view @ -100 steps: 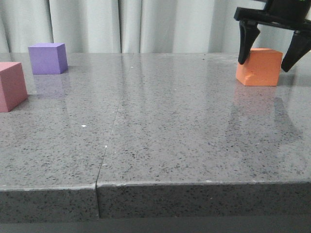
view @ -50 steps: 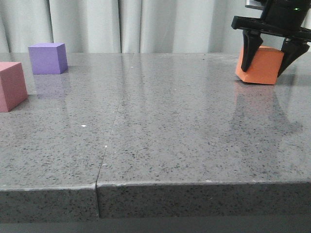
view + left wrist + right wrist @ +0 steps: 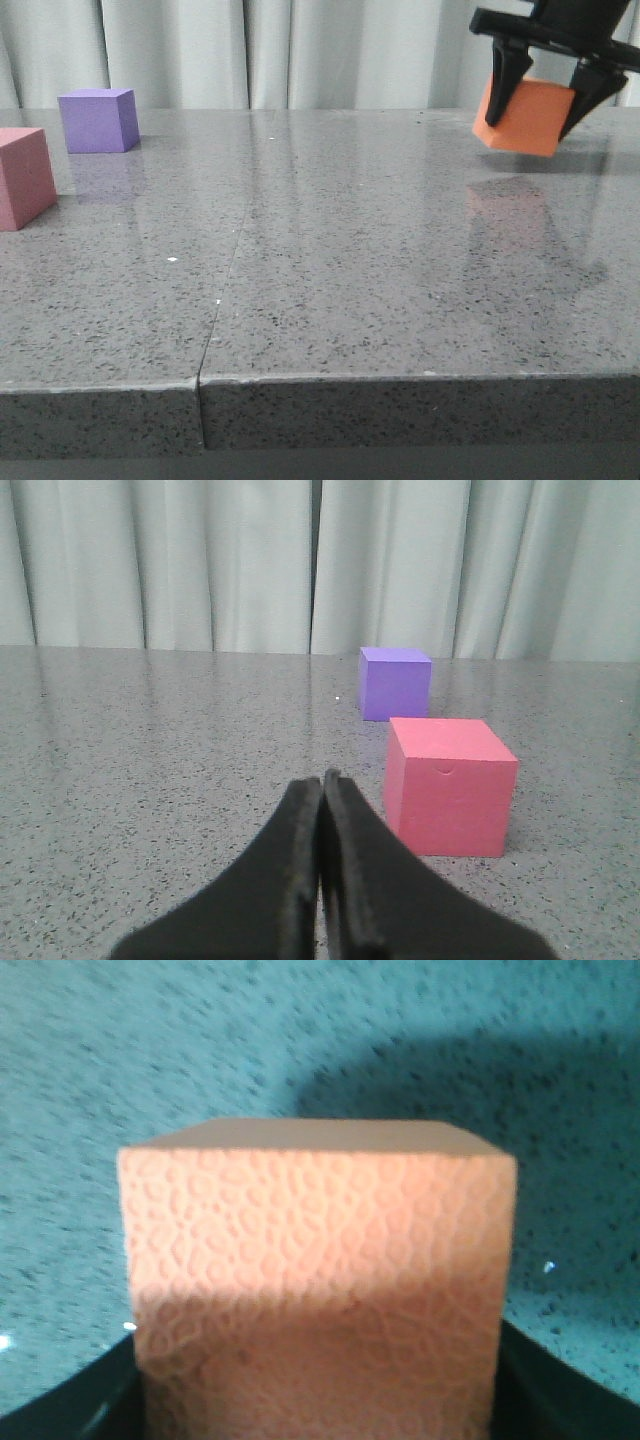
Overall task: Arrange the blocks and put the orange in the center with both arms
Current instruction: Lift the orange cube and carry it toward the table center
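Front, left-wrist and right-wrist views of a two-arm block arrangement. The right gripper [image 3: 545, 85] is clamping the orange cube [image 3: 525, 117] between its two fingers and is holding it clear of the grey stone tabletop [image 3: 330, 260], at the far right of the surface; a gap and the cube's reflection are showing beneath it. The cube is sitting tilted in the grasp, one lower corner dipping toward the table. In the right wrist view the orange cube [image 3: 318, 1280] is filling the space between the dark fingers, its textured foam face turned to the camera. The left gripper [image 3: 322, 870] is resting with its fingers pressed together and holding nothing; the pink-red cube [image 3: 448, 785] is standing just beside and ahead of it, and the purple cube [image 3: 395, 683] is standing farther back. In the front view these two, pink-red cube [image 3: 25, 177] and purple cube [image 3: 98, 120], are sitting at the far left, well apart from the orange one, and the middle of the table is lying between. Risks, as judged: the tilted hold is suggesting an off-square grip, so the soft foam may be rotating or slipping during transfer; a tilted cube set down may land on an edge and tip or roll away from the intended central spot.
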{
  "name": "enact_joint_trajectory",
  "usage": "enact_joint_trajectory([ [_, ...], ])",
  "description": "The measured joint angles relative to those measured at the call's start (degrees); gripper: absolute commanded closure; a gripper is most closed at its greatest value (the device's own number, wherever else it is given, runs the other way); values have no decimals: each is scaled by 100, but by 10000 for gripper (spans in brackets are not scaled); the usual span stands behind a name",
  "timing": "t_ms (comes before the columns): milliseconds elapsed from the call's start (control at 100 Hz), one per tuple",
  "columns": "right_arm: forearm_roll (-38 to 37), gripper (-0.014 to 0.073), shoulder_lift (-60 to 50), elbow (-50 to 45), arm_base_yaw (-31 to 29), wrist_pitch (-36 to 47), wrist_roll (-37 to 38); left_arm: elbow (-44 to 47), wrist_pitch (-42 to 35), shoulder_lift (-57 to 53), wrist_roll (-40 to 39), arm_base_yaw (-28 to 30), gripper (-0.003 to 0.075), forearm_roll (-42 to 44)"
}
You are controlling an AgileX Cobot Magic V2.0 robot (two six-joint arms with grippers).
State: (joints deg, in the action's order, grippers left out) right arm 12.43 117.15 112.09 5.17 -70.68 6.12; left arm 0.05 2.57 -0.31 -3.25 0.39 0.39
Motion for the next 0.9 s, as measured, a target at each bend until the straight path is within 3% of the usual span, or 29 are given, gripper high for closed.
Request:
enact_joint_trajectory([
  [270,17,391,0,584,541,-22,377,0,0,0,0,0,741,0],
  [760,17,391,111,672,1889,-49,1500,0,0,0,0,0,741,0],
  [900,30,391,330,672,2034,-13,1693,0,0,0,0,0,741,0],
])
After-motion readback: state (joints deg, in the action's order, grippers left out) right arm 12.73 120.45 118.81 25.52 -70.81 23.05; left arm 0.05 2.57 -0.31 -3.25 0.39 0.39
